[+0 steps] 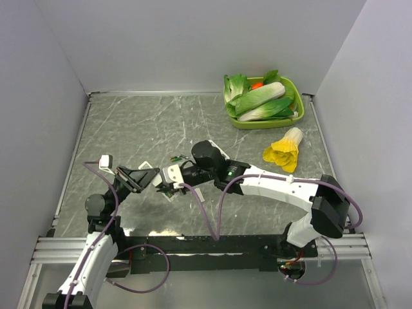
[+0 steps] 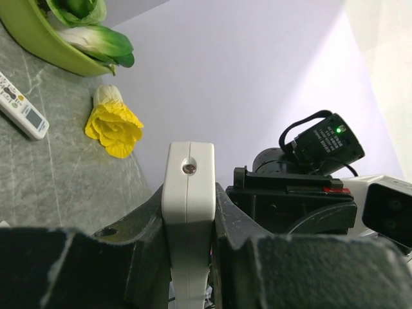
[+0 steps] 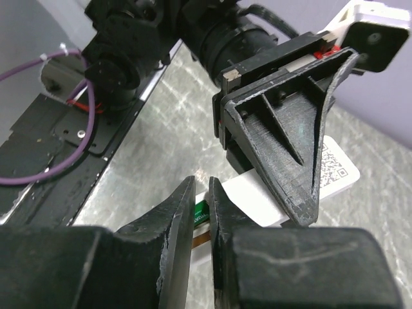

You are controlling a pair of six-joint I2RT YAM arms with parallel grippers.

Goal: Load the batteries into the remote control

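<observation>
My left gripper [image 2: 188, 212] is shut on the remote control [image 2: 188, 187], a slim white bar standing on edge between its black fingers [image 1: 147, 177]. In the right wrist view the remote control [image 3: 257, 199] runs from its labelled end down to my right gripper [image 3: 202, 190]. Those jaws stand almost together, with a green battery [image 3: 203, 210] in the narrow gap at the remote's near end. Another small green battery [image 1: 175, 158] lies on the table just beyond the two grippers. My right gripper [image 1: 166, 185] meets the left one near the table's front centre.
A wider white remote with coloured buttons [image 2: 22, 112] lies flat on the grey marble table [image 1: 141, 129]. A green bowl of leafy vegetables [image 1: 293, 116] sits at the back right, and a yellow-leafed cabbage [image 1: 285, 149] lies in front of it. Grey walls close in the sides.
</observation>
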